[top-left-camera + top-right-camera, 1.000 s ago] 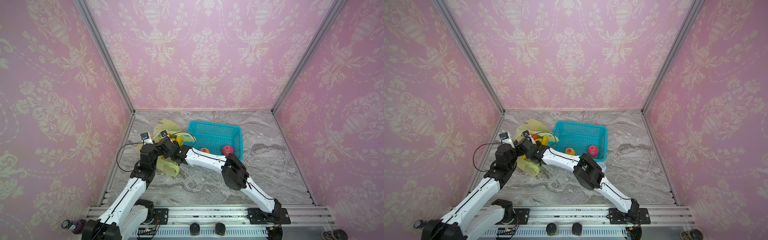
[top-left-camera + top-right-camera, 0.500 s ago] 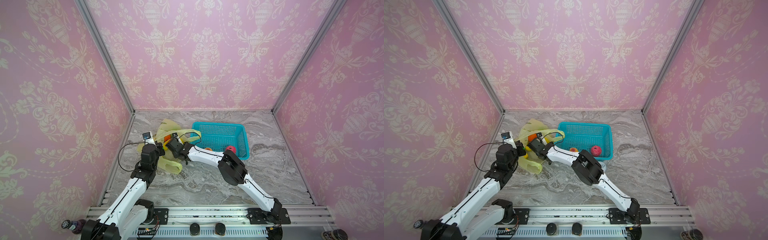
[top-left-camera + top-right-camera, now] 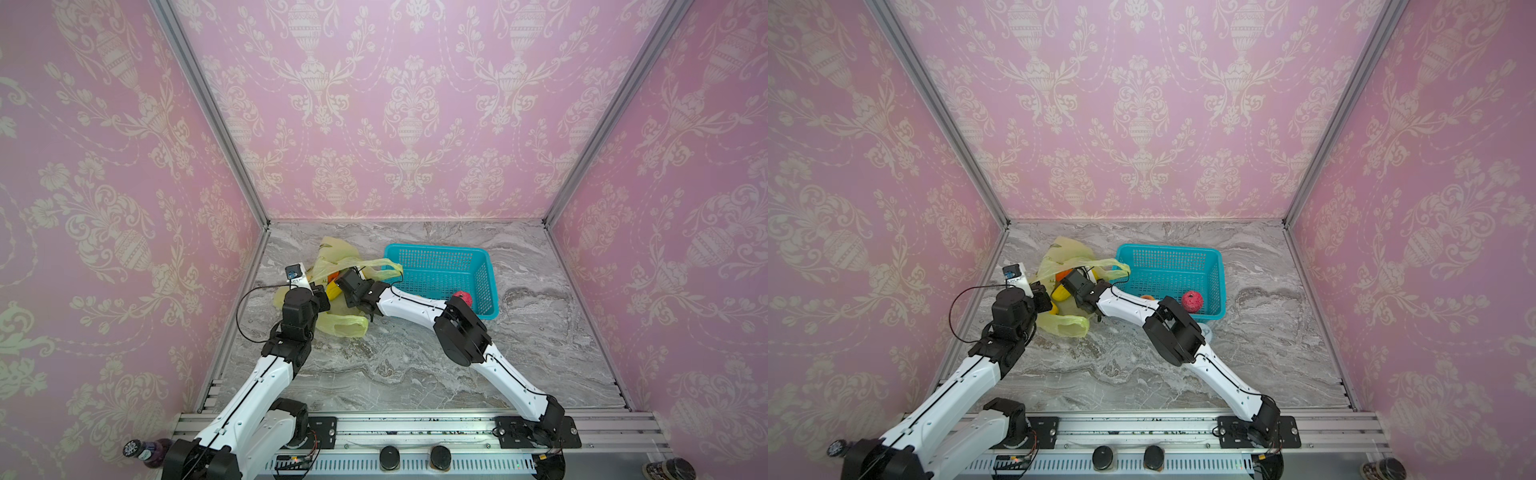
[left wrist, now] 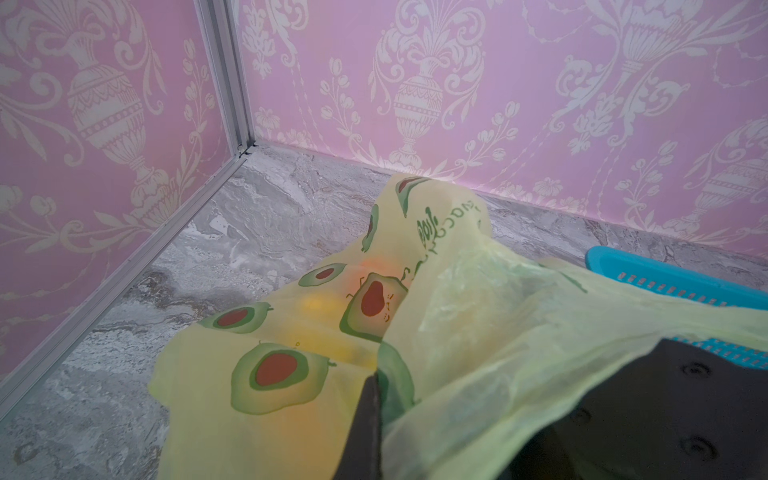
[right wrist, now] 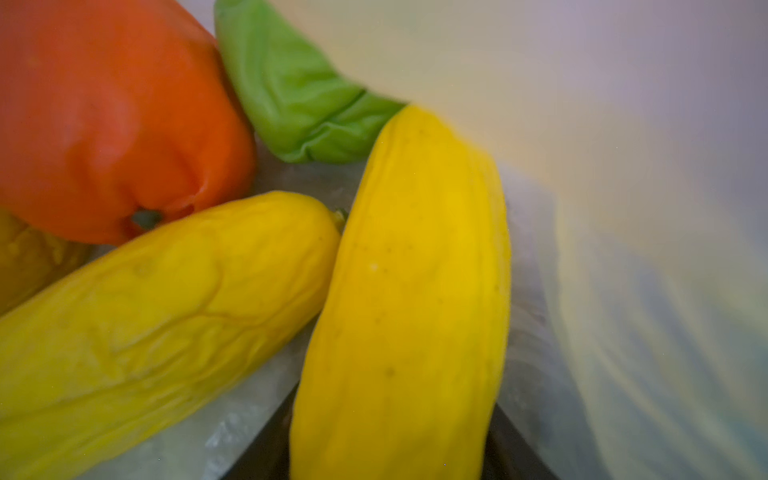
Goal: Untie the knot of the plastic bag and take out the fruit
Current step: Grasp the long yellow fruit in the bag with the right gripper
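Note:
The plastic bag (image 3: 332,253) (image 3: 1065,249) lies near the back left wall, its mouth open toward the basket. No knot shows; one handle loop (image 3: 376,266) stretches loose over my right wrist. My left gripper (image 3: 322,296) (image 4: 376,386) is shut on the bag's edge, the film pinched between its dark fingers. Inside the bag, my right gripper (image 3: 343,283) (image 5: 395,436) is closing on an elongated yellow fruit (image 5: 415,270). Beside that lie a second long yellow fruit (image 5: 166,299), an orange one (image 5: 104,116) and a green one (image 5: 299,99).
A teal mesh basket (image 3: 440,251) (image 3: 1167,249) stands right of the bag, holding a pink-red fruit (image 3: 462,298) (image 3: 1192,301) and an orange-yellow piece (image 3: 1147,297). My right forearm crosses the basket's front left corner. The left wall rail (image 4: 124,266) runs close beside the bag.
My right gripper has pushed further into the bag's mouth, and the handle loop now stretches over its wrist. The left gripper still holds the bag's edge and has shifted slightly.

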`<state>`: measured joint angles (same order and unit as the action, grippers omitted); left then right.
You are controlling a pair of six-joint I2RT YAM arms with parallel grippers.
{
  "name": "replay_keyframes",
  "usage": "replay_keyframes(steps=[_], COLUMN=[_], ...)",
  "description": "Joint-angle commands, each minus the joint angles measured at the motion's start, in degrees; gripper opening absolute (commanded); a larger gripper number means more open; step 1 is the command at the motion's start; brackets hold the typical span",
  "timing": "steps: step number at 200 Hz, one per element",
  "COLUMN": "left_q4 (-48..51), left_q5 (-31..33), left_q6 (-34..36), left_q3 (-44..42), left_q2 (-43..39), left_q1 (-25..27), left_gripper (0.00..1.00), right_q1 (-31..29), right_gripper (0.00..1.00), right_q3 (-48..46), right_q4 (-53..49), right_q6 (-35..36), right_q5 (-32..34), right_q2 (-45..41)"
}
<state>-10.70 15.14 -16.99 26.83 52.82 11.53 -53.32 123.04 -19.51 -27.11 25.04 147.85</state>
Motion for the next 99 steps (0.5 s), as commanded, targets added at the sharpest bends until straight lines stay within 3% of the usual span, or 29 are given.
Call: replay_keyframes(steps=[1, 23, 99], left_q4=[0.39, 1.35, 3.32], left_q5=[0.67, 2.02, 4.25], left_q6=[0.64, 0.32, -0.04], left_q3=[1.40, 2.58, 4.20], left_q2=[1.59, 3.72, 5.86], left_q1=[0.30, 0.34, 0.33], left_gripper=[0.00, 0.00, 0.00], right_q1=[-0.53, -1.74, -7.01], right_gripper=[0.48, 0.40, 0.32], right_q3=[-6.32, -16.00, -42.16], right_q4=[2.37, 8.83, 21.50], right_q6=[0.85, 2.86, 7.89], right_q5=[-2.92, -4.77, -8.14], right_q2=[-4.32, -11.83, -34.14])
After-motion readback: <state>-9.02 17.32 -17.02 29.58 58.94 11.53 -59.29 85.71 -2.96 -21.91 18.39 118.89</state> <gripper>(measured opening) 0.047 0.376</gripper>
